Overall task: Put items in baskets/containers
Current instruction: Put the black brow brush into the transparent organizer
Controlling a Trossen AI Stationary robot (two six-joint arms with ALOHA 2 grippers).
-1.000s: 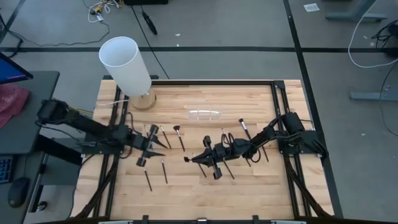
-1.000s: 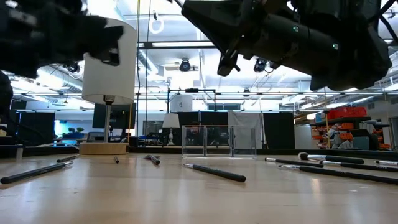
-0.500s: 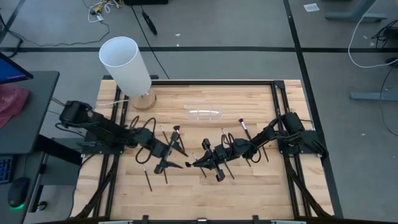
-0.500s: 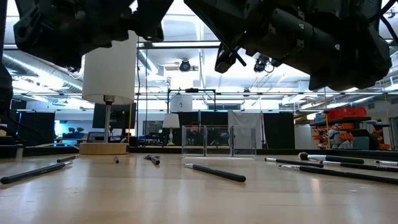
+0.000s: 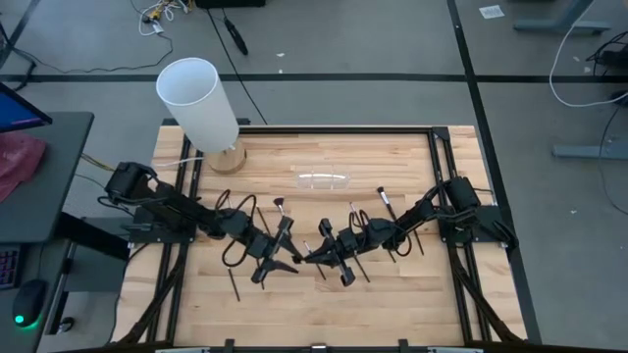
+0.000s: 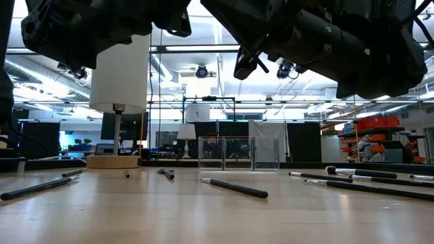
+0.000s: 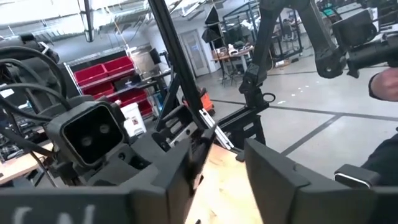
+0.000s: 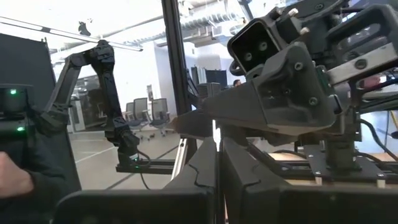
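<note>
On the near tabletop: about nine slim, dark-handled makeup brushes (image 6: 234, 188) lie flat on the pale wooden table (image 5: 392, 294), well apart from the holder.
Brush axes: mostly near-to-far; two (image 5: 281, 215) point their tips at the far edge.
Left gripper (image 5: 285, 257): mid-table, fingers apart.
Right gripper (image 5: 312, 257): tip to tip with it, clenched; contents unclear.
Holder: one low clear plastic holder (image 5: 322, 179), farther back.
Far left corner: one tall white cylinder (image 5: 196, 98).

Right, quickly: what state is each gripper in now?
Left gripper: open, fingers apart.
Right gripper: shut; any hold cannot be told.
</note>
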